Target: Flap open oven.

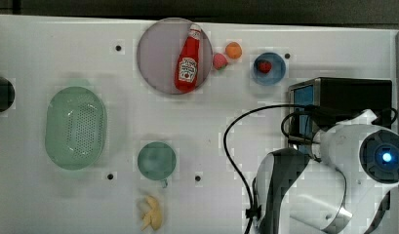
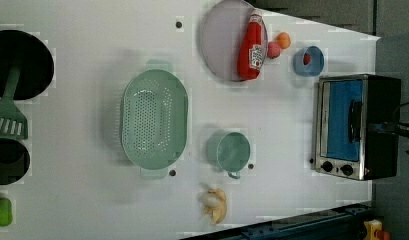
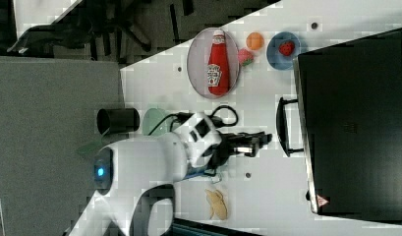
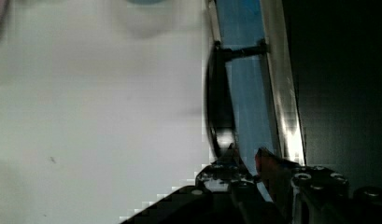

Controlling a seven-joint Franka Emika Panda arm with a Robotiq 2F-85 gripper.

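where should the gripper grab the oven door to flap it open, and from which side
Grip the dark bar handle on the oven door. It stands off the blue glass on two posts, leaving a gap for a finger. Come from the front, where the gripper is, one finger behind the bar's middle.

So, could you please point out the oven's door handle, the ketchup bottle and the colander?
oven door handle (image 3: 282, 127), right view, middle of the bar.
ketchup bottle (image 1: 188, 66), top view, label.
colander (image 2: 153, 122), left view, perforated floor.
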